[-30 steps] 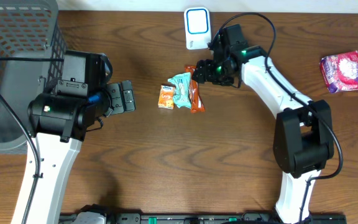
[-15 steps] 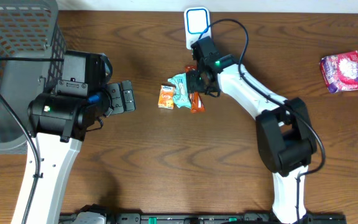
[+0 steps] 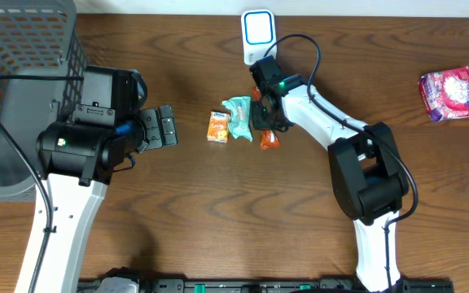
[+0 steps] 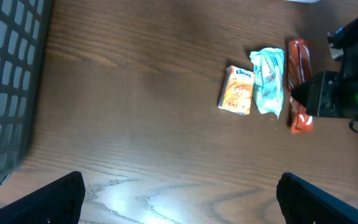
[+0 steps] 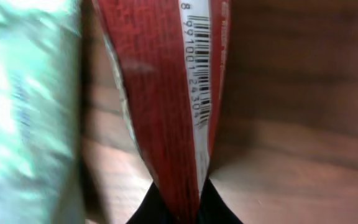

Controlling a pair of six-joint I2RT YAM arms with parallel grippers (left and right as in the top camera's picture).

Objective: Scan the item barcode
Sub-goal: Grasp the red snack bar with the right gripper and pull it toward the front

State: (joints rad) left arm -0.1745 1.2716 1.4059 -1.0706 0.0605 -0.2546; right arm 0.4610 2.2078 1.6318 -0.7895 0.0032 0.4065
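Note:
A red snack packet (image 5: pixel 160 93) with a white barcode strip (image 5: pixel 197 62) fills the right wrist view, pinched near its middle by my right gripper (image 5: pixel 182 202), which is shut on it. From overhead the right gripper (image 3: pixel 263 114) covers most of the packet, whose orange-red end (image 3: pixel 269 140) sticks out below. The packet (image 4: pixel 298 62) also shows in the left wrist view. A white scanner (image 3: pixel 257 37) stands at the table's back edge, just behind the right gripper. My left gripper (image 3: pixel 168 126) hangs open to the left with nothing between its fingers (image 4: pixel 48 199).
A teal packet (image 3: pixel 238 118) and an orange tissue pack (image 3: pixel 217 127) lie just left of the red packet. A pink package (image 3: pixel 453 94) lies at the far right. A dark mesh basket (image 3: pixel 15 81) fills the far left corner.
My right gripper swung left and down over the red packet and shut on it. The packet's lower end shifted slightly right. The left arm stayed still.

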